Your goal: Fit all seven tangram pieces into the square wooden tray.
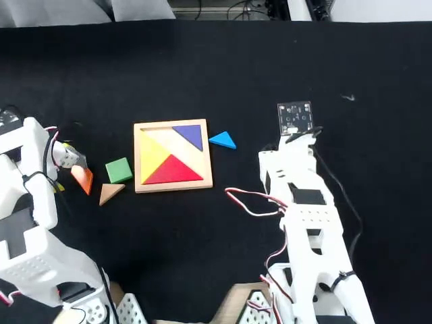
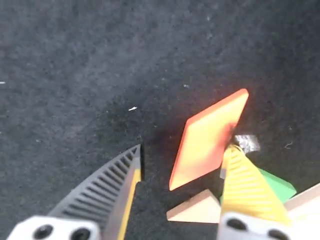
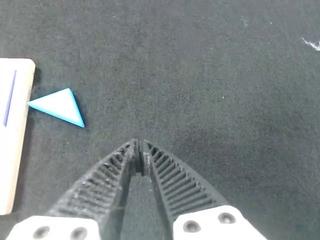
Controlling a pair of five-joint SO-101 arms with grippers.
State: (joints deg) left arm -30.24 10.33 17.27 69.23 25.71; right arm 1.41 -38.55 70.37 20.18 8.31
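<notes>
Left fingers (image 2: 242,180) spread either side of orange piece (image 2: 207,137) on bench (image 1: 202,67) | right fingers (image 3: 127,162) pressed together, near blue triangle (image 3: 57,106) | tray (image 1: 173,186) partly filled

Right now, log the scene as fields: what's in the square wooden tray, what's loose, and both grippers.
Tray: square wooden tray, partly filled
Inside: yellow triangle, red triangle, dark blue piece
Loose: green square, orange parallelogram, tan wooden triangle, light blue triangle
Left gripper: open, straddling the orange parallelogram
Right gripper: shut, beside the light blue triangle
</notes>
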